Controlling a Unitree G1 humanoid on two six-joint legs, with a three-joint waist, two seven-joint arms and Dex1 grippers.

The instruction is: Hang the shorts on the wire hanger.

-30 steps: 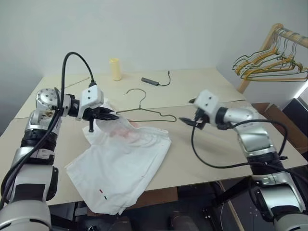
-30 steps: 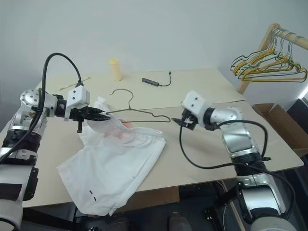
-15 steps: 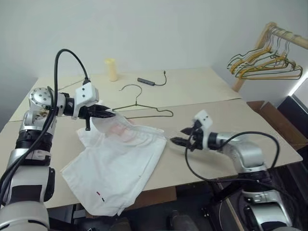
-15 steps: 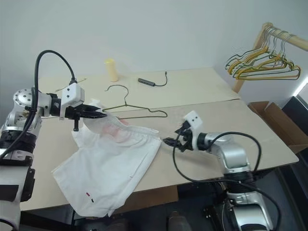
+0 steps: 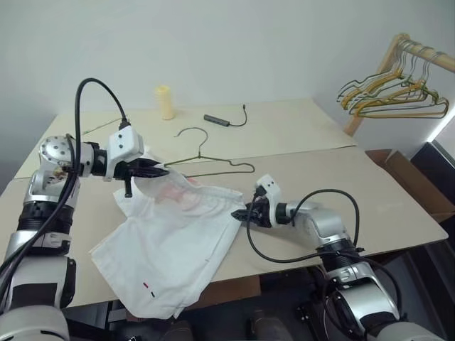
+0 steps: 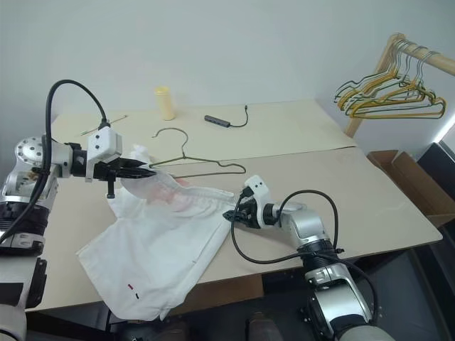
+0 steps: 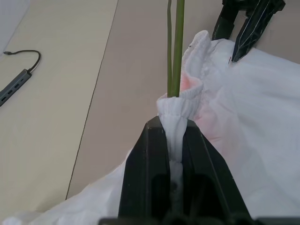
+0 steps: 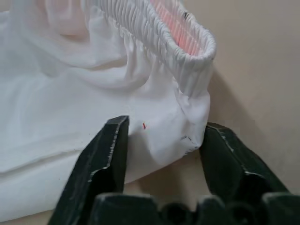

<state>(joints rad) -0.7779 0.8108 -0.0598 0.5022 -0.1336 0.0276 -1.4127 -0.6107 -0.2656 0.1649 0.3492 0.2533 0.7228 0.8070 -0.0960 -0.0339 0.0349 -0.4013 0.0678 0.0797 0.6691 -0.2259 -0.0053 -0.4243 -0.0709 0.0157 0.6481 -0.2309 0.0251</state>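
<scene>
Seen from the head: the shorts (image 5: 174, 241) spread on the pale surface (image 5: 341, 181), one leg hanging past its near edge. Left hand (image 5: 155, 170) clenched on one end of the gathered waistband, held just above the surface, with an end of the wire hanger (image 5: 206, 160) meeting the fabric at that pinch. Rest of the hanger lying flat behind the shorts, hook pointing away. Right hand (image 5: 240, 215) low at the other end of the waistband, fingers parted around the corner. Best to close only once the elastic hem itself sits between the fingers, not just the thin cloth below, then lift both ends level so the waistband opens for the wire.

Looking along the left hand: fingers (image 7: 140, 164) shut tight on a bunched fold of waistband, two green-grey strands of wire rising from the fold.

Looking along the right hand: fingers (image 8: 105, 150) apart, straddling the waistband corner, not yet pinching; a slightly deeper reach would likely secure the elastic.

Around the room: a yellow cylinder (image 5: 166, 102) and a dark cabled adapter (image 5: 217, 121) at the far side of the surface, a wooden rack (image 5: 394, 64) with bunched yellow and green hangers (image 5: 394, 99) to the right, a cardboard box (image 5: 409, 185) below.
</scene>
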